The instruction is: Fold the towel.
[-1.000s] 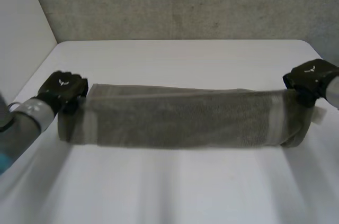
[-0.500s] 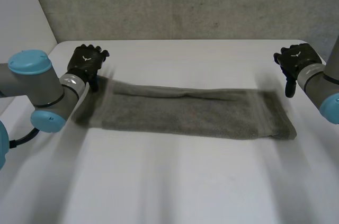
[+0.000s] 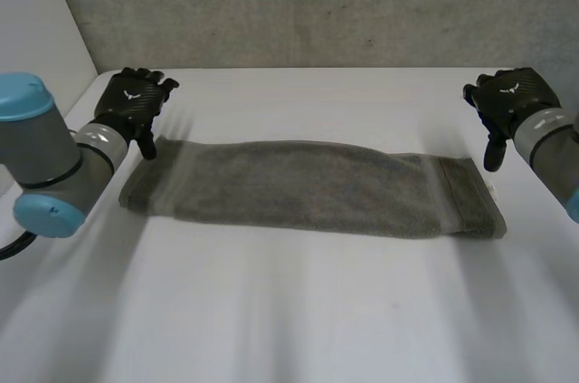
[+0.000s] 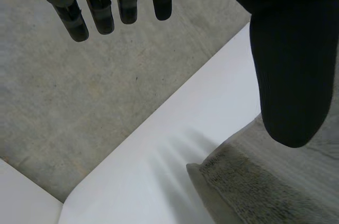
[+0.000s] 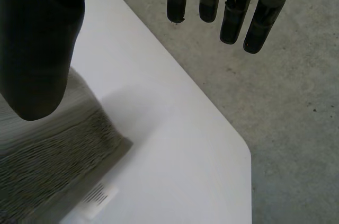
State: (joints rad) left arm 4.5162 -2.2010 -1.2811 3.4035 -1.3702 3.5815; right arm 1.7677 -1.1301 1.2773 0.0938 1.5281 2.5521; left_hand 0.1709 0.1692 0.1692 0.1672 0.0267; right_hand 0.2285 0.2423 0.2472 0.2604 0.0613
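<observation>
Grey-green terry: one towel (image 3: pixel 308 188) lies flat as a long folded band across the white surface (image 3: pixel 289 311), with a woven stripe near its right end and one small white label (image 5: pixel 98 198) at that corner. There are two hands. The left hand (image 3: pixel 134 102) is by the towel's far left corner, fingers straight, thumb apart, holding nothing. The right hand (image 3: pixel 508 102) is the same by the far right corner.

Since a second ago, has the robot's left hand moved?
Yes. The black left hand has gone from the end of the folded grey towel toward the far edge of the white table.
</observation>
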